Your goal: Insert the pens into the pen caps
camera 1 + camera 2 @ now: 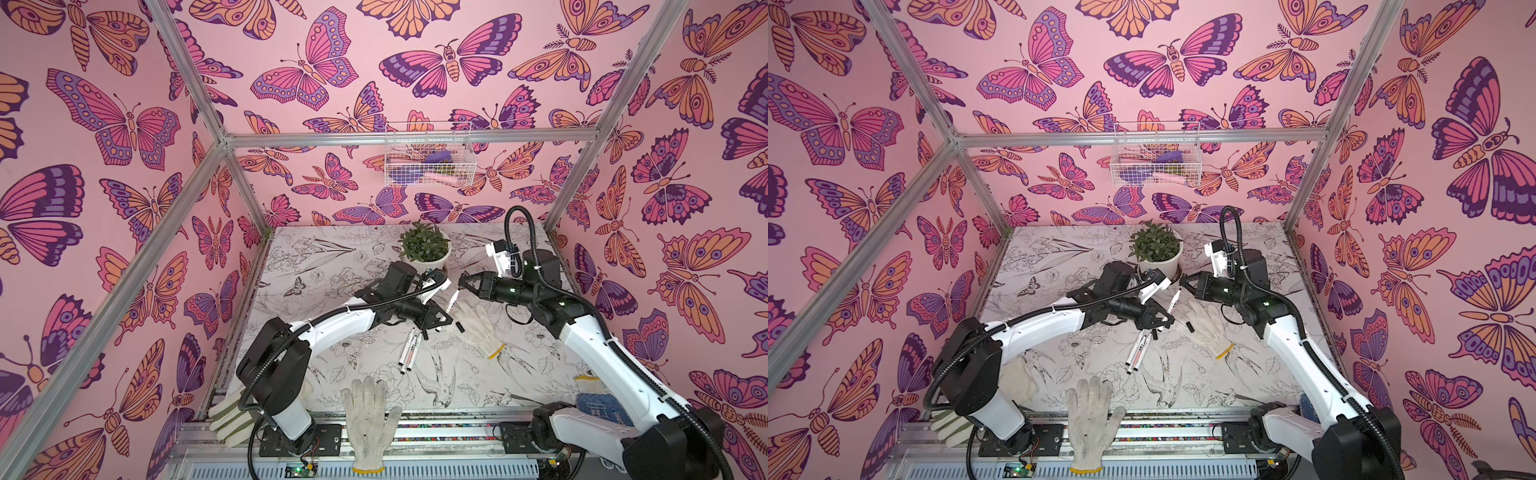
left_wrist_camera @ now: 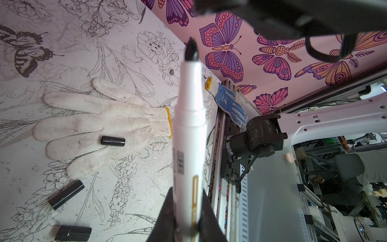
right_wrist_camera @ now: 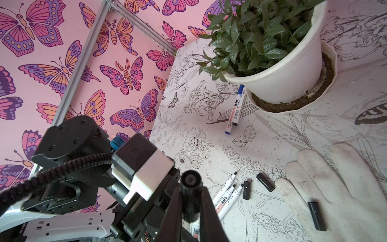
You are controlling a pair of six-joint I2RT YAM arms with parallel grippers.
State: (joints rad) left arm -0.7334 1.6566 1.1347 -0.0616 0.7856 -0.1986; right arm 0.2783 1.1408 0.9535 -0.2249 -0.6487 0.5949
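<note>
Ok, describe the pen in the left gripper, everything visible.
The pen is a slim white plastic-looking marker, uncapped, with a black pointed tip, dark barrel lettering and a gold stripe. The fingers of the left gripper clamp its rear barrel. It hangs above the table, tilted, tip aimed toward the right gripper.

Held pen [image 2: 189,130] is running off the wrist frame edge (tip blurring too); left arm [image 1: 286,390] is half-covering a glove [image 1: 228,415]; basket [image 1: 428,176] contents are showing too small.
</note>
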